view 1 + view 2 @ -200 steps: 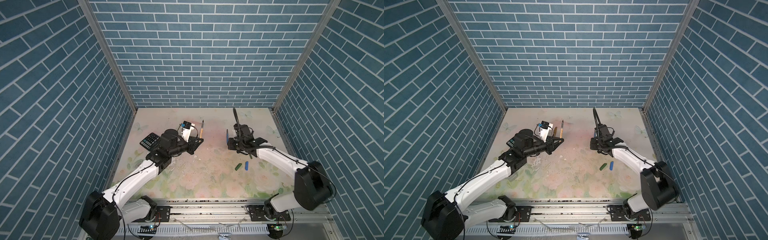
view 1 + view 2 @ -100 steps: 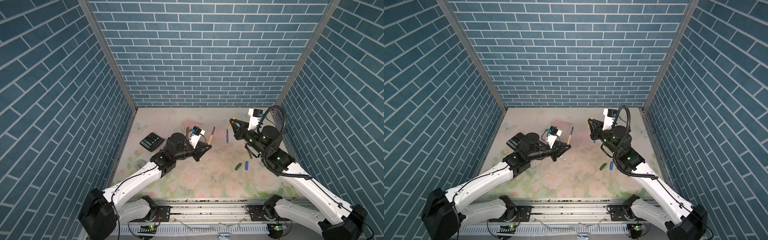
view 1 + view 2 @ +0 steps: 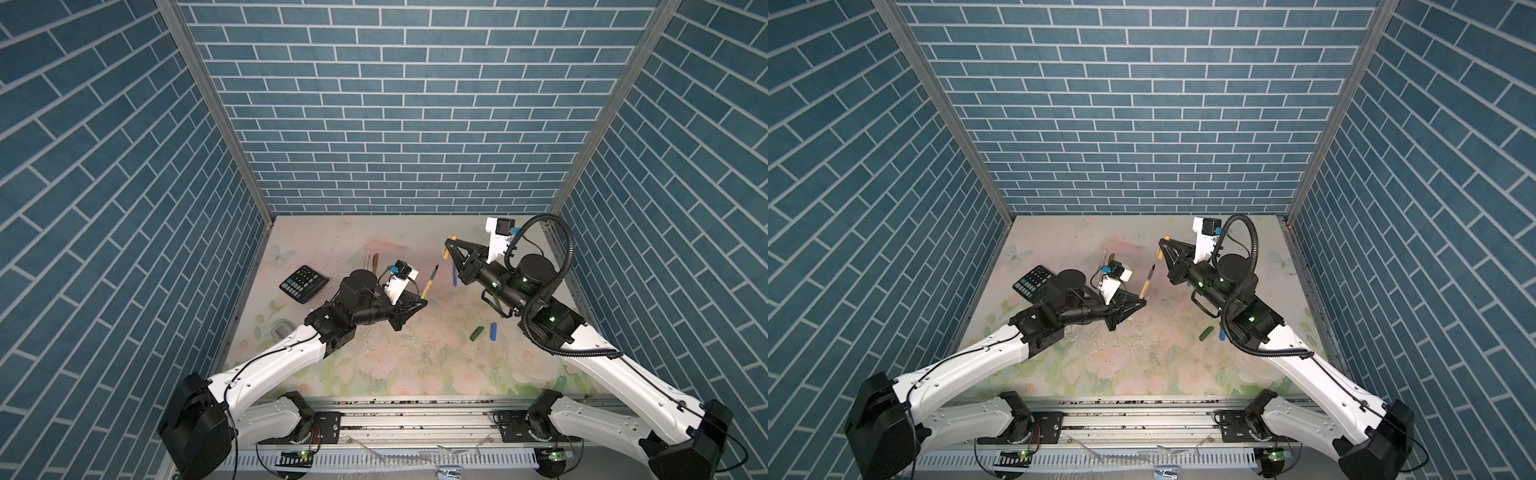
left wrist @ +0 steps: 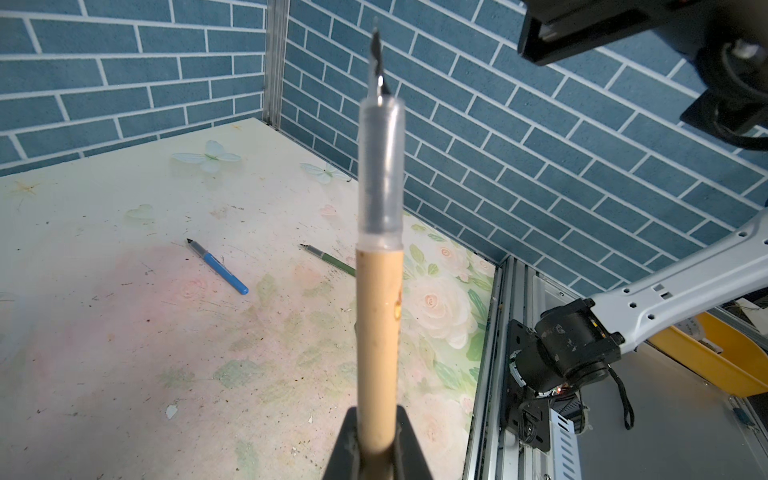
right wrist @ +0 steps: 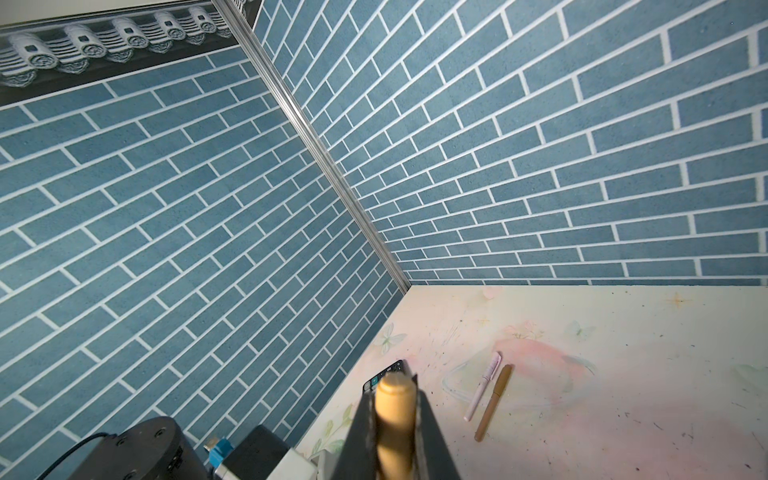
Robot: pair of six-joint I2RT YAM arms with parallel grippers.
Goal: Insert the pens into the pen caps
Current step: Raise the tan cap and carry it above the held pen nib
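At the far left of the table, near the wall, a black calculator lies flat. Just beyond it to the right, a pale pink pen and a gold-brown pen lie side by side, nearly parallel and close together. The right wrist view shows the same pair, pink beside gold-brown.

Next comes the left gripper, raised off the table and clenched on the lower end of another gold-brown pen. That held pen stands tilted with its dark tip upward and uncapped. The left wrist view shows its clear collar and dark nib above the tan barrel.

A blue pen lies on the table near the middle. In the left wrist view a green pen lies close to it, partly hidden behind the held pen.

The right gripper hangs above the table, closed around a gold-brown cap, well apart from the held pen's tip. The cap's rounded end pokes out between the fingers.

Toward the right front, a green cap and a blue cap lie near each other on the table.
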